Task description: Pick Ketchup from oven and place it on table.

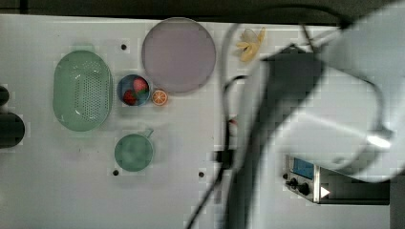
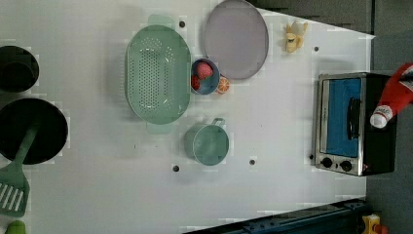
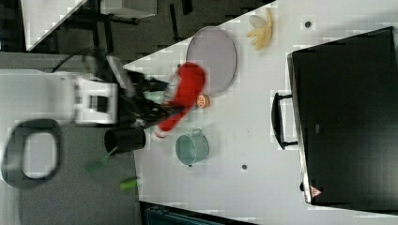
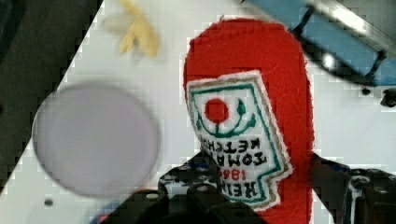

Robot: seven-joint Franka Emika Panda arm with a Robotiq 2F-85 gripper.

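Ketchup (image 4: 247,116): soft, fuzzy red bottle shape with a stitched white label edged in green; rounded shoulders, white cap (image 2: 381,116) at the narrow end. It is held off the tabletop, clear of the oven, lying slantwise in the end effector.
End effector (image 3: 157,110): dark fingers set apart at the bottle's width and clamped on the Ketchup, one on each side of its lower body in the wrist view.
Arm (image 3: 56,98): smooth white shell, blurred in the top view.
Oven (image 2: 348,122): boxy black case, brushed silver front frame, bluish glass door, dark bar handle, small round black knobs; it stands on the tabletop just beside the held bottle in the left view.
Tabletop (image 2: 272,185): flat matte white with a few small dark round holes, below the end effector.
Plate (image 4: 95,140): round, smooth, pale lilac, flat on the tabletop near the bottle in the wrist view.
Banana (image 4: 135,32): yellow, peeled open, beyond the plate.
Cup (image 3: 191,147): round teal, with a small handle, just beside the bottle's cap end in the right view, though probably lower down.
Colander (image 2: 157,73): oval, mint green, perforated, well apart.
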